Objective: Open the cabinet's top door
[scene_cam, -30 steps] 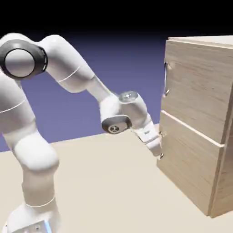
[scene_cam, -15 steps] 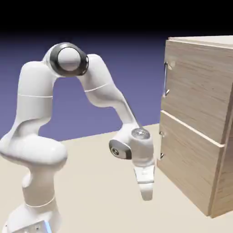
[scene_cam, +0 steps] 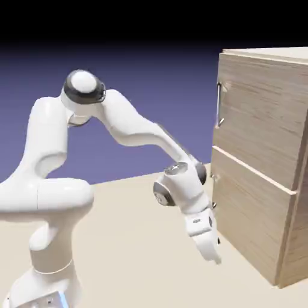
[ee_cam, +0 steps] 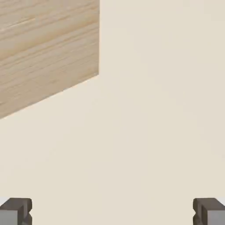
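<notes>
A simulated test scene: bare beige table (scene_cam: 132, 240), flat blue-violet backdrop (scene_cam: 156, 78), rendered surfaces

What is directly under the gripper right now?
Only bare table lies under the open gripper, with the cabinet beside it. Both door panels look shut, so the cabinet's inside is hidden.

Exterior view side-on, facing cabinet (scene_cam: 261, 162); hand view looks down, near table (ee_cam: 145, 123), sharing cabinet

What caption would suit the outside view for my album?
White arm's open pincer points down beside the cabinet, well below the top door and its handle.
</notes>
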Robot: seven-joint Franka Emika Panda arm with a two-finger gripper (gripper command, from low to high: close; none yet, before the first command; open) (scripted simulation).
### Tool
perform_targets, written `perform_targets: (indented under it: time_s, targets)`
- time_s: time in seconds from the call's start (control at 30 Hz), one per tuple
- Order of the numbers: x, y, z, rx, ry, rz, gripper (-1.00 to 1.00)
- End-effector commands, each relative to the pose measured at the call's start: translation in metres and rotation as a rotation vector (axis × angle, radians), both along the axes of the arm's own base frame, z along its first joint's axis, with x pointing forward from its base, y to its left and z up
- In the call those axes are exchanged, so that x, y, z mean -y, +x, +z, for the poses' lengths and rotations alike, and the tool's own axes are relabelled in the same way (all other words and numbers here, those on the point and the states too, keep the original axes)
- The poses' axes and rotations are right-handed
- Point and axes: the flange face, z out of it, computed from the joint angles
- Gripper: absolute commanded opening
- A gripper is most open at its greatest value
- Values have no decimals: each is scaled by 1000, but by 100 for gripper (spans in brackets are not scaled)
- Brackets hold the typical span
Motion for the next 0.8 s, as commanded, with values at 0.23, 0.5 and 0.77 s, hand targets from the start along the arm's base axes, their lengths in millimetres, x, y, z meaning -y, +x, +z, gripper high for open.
perform_targets:
  time_s: [0.23, 0.5, 0.77]
  targets:
    - [-68, 28, 111, 406, -156, 163, 0]
    - [-203, 7, 241, 905, -225, 459, 0]
    - [-209, 53, 247, 934, -225, 478, -100]
